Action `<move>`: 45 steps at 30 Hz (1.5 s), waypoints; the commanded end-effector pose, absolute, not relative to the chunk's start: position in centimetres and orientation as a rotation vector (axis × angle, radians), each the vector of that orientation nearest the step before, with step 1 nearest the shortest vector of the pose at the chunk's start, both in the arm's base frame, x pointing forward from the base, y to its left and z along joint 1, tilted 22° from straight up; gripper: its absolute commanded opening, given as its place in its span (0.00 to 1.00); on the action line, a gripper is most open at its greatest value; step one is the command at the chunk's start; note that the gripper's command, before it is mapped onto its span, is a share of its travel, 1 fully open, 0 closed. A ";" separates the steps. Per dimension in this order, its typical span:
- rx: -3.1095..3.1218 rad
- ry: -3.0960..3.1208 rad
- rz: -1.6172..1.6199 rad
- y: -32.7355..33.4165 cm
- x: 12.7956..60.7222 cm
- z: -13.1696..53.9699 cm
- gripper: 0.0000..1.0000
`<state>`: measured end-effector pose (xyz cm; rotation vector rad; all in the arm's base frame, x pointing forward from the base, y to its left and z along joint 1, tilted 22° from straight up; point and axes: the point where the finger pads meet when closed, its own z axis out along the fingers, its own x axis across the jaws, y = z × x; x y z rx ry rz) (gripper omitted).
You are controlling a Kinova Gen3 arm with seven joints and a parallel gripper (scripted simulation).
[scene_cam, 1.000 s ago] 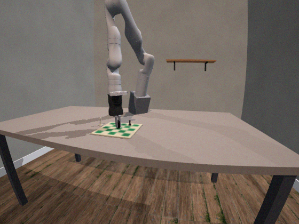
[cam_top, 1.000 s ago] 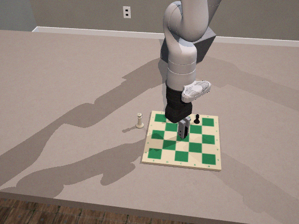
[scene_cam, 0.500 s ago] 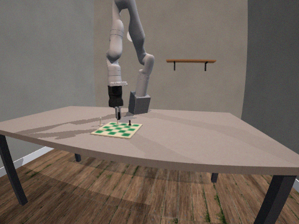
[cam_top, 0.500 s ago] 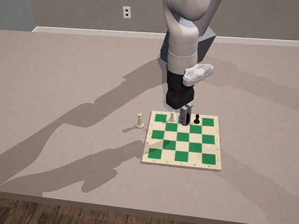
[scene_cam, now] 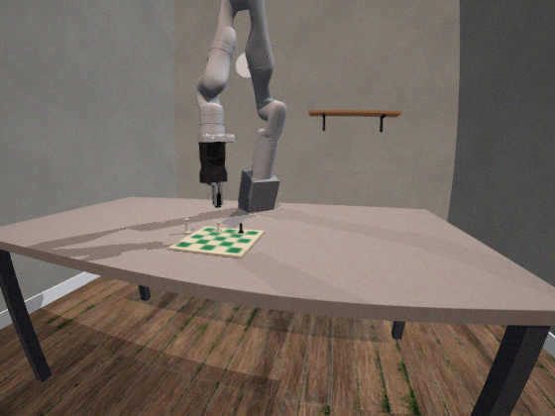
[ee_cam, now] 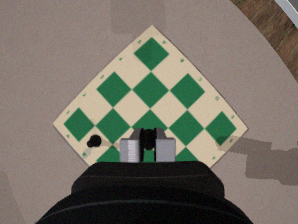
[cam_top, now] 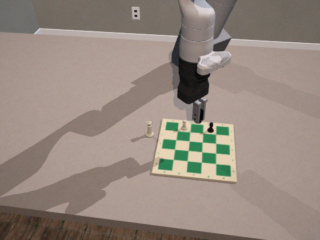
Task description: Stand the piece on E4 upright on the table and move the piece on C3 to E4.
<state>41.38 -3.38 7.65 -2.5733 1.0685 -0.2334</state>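
Dark piece (cam_top: pixel 200 121) pinched in gripper (cam_top: pixel 199 118), lifted high above board (cam_top: pixel 197 174) near far edge, likely for clearance during carry to E4. Cream piece (cam_top: pixel 149 129) upright on table (cam_top: pixel 71 86), left of board. White pawn (cam_top: pixel 184 125), black pawn (cam_top: pixel 210 127) in far row.

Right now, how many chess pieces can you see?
4: a cream rook standing on the table left of the board, a cream pawn and a black pawn on the far row, and a dark piece in the gripper.
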 end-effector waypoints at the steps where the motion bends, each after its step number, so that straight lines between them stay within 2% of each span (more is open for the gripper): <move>1: -2.574 1.068 -0.245 -3.6 41.5 8.0 0.00; 10: -2.571 1.072 -0.245 -4.1 41.8 8.0 0.00; 14: -2.550 1.112 -0.238 -9.4 44.3 7.3 0.00; 18: -2.547 1.123 -0.235 -11.0 44.8 7.1 0.00; 35: -2.547 1.124 -0.234 -11.0 44.8 6.9 0.00; 45: -2.547 1.124 -0.234 -10.3 45.7 4.1 0.00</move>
